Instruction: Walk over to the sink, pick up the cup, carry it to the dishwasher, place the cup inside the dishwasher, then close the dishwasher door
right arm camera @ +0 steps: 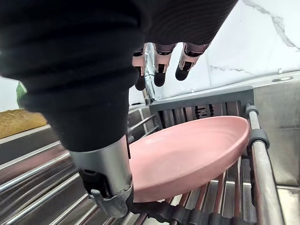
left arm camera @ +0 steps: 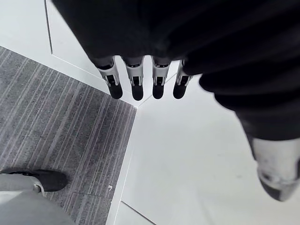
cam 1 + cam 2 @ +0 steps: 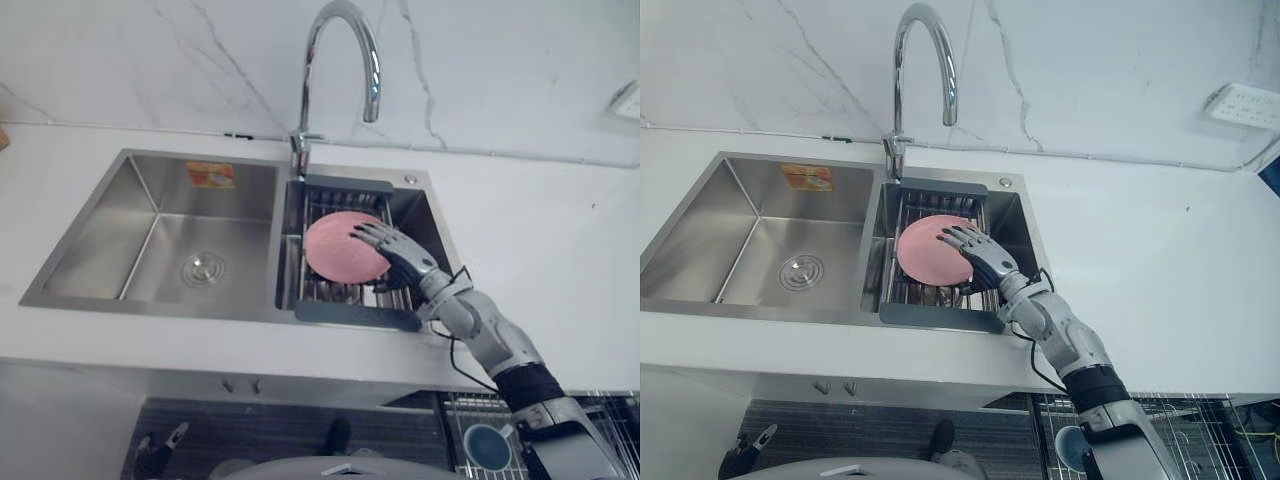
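Broadly, the white counter (image 3: 560, 230) carries a double sink (image 3: 160, 200); its right basin holds a grey rack (image 3: 355, 313), and a shallow pink dish (image 3: 335, 250), hardly a cup, leans at the rack's middle. The right hand (image 3: 403, 257) spreads straight-fingered over the dish's right edge, gripping nothing; closing off-centre could tip the dish against the bars. The right wrist view adds what the eye views hide: the thumb sits low by the near rim, the fingers clear above; the left hand (image 2: 136, 79) hangs slack-fingered over the floor.

A kitchen: steel sink (image 3: 150, 235); tap (image 3: 340, 60); white counter (image 3: 540, 230).
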`<state>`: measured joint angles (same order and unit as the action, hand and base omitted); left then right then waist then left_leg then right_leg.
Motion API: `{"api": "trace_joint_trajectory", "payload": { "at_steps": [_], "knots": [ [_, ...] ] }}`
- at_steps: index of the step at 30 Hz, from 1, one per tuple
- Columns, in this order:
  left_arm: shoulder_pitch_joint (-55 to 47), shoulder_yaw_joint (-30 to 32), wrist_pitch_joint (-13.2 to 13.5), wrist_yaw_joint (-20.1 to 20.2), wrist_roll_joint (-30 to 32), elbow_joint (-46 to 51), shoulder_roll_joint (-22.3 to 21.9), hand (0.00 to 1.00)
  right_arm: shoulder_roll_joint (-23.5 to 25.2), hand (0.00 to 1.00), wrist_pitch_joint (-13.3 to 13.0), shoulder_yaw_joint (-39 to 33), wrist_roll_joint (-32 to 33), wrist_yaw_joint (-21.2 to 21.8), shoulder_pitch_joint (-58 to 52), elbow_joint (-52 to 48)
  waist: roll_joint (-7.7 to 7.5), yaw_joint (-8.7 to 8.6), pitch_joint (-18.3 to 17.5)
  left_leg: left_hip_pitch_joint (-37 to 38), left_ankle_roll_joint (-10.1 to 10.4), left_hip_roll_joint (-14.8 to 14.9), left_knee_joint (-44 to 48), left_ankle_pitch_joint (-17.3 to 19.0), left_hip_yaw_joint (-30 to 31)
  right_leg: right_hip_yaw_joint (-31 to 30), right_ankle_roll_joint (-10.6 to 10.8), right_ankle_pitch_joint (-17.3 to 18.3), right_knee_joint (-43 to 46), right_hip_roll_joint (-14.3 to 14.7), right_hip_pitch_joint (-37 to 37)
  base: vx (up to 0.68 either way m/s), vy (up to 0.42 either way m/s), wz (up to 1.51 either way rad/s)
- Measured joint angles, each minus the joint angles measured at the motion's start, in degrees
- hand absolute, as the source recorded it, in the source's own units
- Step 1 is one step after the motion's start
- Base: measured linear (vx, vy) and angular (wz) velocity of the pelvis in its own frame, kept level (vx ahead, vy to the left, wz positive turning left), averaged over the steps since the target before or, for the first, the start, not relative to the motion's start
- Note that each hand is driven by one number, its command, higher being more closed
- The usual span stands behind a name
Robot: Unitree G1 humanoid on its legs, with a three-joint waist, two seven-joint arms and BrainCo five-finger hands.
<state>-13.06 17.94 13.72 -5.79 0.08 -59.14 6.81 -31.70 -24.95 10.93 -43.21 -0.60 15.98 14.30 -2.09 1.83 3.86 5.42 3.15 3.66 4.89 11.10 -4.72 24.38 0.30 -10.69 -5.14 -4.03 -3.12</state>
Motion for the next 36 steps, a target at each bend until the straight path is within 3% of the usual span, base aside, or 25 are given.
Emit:
{"api": "trace_joint_trajectory", "payload": {
  "at_steps": [12, 20, 27, 36],
  "knots": [
    [-0.03, 0.0, 0.02, -0.01, -0.01, -0.01, 0.0, 0.0, 0.01, 0.0, 0.15, -0.62, -1.99, 1.39, -3.12, -3.24, -0.21, -0.17, -0.13, 0.01, -0.03, -0.05, -0.04, -0.02, 0.07, 0.02, 0.03, 0.02, 0.01, -0.04, 0.02, 0.0, 0.0, 0.0],
    [-0.08, -0.09, -0.01, -0.01, 0.0, -0.06, 0.0, 0.0, 0.01, 0.0, 1.8, -0.35, -2.18, 1.19, -2.82, 2.54, -0.48, 0.27, -0.3, 0.1, -0.12, -0.16, 0.0, -0.13, 0.43, 0.38, 0.03, 0.02, 0.0, -0.19, 0.35, 0.0, 0.0, 0.02],
    [-0.1, -0.09, -0.07, 0.0, 0.0, -0.05, 0.02, 0.0, 0.01, 0.0, 4.41, -0.25, -3.88, -1.34, -1.0, 7.68, -0.49, 0.88, -0.3, -0.47, -0.16, -0.35, -0.07, -0.46, 1.66, 1.4, 0.06, 0.04, 0.0, -0.53, 0.36, 0.0, 0.021, 0.08],
    [-0.09, -0.16, -0.07, 0.0, 0.01, 0.0, 0.07, 0.0, 0.01, 0.0, 5.43, 0.63, -4.39, -3.82, 1.71, 11.68, -0.57, 1.21, -0.27, -0.78, -0.22, -0.55, -0.08, -0.65, 2.44, 1.96, 0.08, 0.05, 0.03, -0.76, 0.39, 0.01, 0.032, 0.04]
  ]
}}
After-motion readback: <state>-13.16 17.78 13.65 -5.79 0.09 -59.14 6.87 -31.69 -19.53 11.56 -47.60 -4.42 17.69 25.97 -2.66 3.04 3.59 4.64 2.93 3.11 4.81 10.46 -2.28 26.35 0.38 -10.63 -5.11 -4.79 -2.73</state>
